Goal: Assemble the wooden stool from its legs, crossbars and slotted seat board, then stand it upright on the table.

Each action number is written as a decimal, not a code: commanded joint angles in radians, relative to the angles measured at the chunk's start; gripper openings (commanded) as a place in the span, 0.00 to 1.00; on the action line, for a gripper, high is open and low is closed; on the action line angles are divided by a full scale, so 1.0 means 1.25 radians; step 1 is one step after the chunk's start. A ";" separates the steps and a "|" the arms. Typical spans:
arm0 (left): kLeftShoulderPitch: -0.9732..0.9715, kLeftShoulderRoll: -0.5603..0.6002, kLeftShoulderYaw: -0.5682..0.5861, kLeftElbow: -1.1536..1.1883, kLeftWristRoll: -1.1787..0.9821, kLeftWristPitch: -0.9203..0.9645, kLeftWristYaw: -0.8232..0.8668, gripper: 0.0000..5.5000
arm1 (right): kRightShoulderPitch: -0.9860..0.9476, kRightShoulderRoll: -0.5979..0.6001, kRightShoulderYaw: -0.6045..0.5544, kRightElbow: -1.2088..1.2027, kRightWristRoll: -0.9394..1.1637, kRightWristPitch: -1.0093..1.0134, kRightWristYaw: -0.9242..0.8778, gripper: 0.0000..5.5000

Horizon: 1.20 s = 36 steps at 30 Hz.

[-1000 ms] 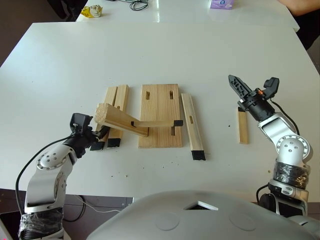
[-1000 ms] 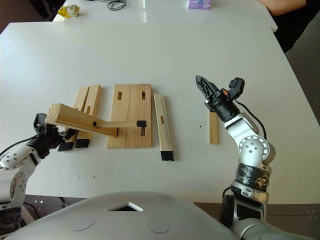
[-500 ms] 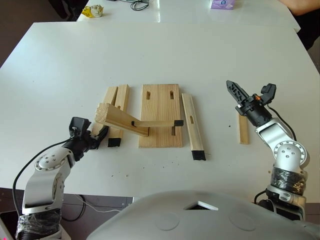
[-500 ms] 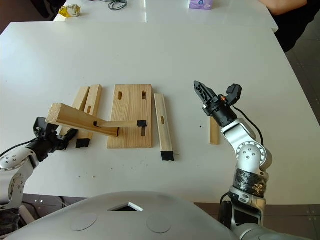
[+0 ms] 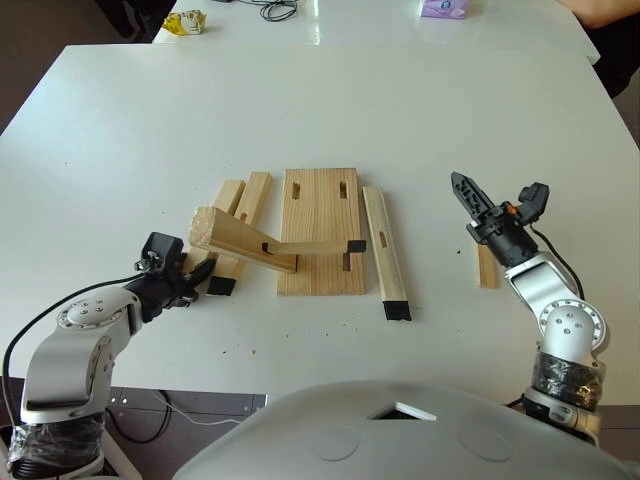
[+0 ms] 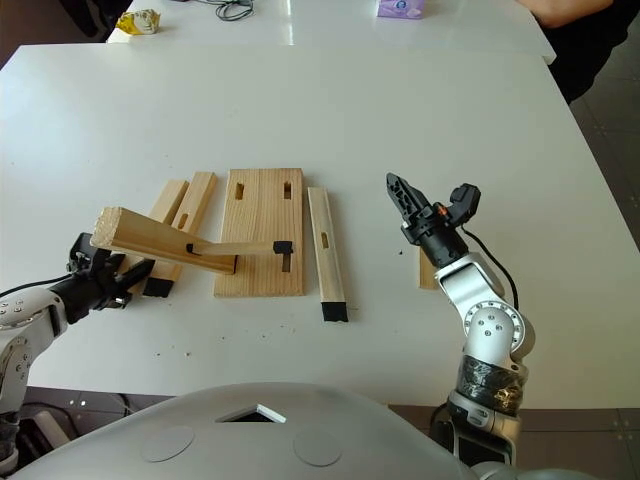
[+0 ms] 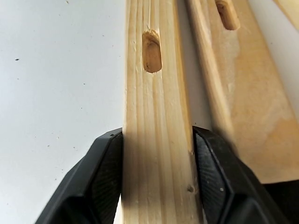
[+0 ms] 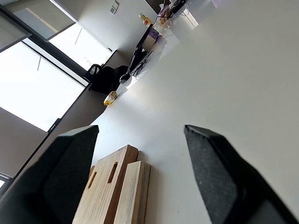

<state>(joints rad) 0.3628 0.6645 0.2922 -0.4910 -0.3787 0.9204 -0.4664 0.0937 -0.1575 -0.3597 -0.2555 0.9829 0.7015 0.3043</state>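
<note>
White table [image 5: 300, 110], left pincer [image 7: 158, 161] around leg [image 7: 156, 98]

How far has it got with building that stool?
Barely begun. One crossbar sits slotted into a leg, which stands up from a slot in the flat seat board. The left claw grips a second leg; the right claw is open near a loose crossbar. Other legs lie loose; only the first one stands.

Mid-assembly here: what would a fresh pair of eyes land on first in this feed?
The half-built piece, a leg with a crossbar plugged in, stands up from a near slot of the seat board at the middle of the table. Left of it, the left gripper is clamped on a loose leg. On the right, the right gripper is open near a short crossbar.
</note>
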 commanded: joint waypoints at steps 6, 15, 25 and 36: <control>-0.103 -0.050 0.014 0.060 0.040 -0.043 0.085 0.37 | -0.080 -0.028 -0.007 0.015 -0.004 -0.022 -0.009 0.61; -0.380 -0.128 0.124 0.075 -0.053 -0.161 0.129 0.37 | -0.377 -0.152 0.066 0.263 -0.226 -0.135 0.037 0.61; -0.832 -0.044 0.054 0.291 -0.150 -0.310 -0.077 0.37 | -0.738 -0.178 0.257 0.429 -0.381 -0.188 0.300 0.72; -0.852 -0.083 -0.062 0.248 -0.352 -0.250 -0.370 0.37 | -0.885 -0.155 0.174 0.329 -0.095 0.042 0.485 0.91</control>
<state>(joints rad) -0.7412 0.5429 0.2234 -0.1344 -0.7708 0.5985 -0.8571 -0.9718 -0.3485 -0.1239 0.1704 0.8132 0.7148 0.8706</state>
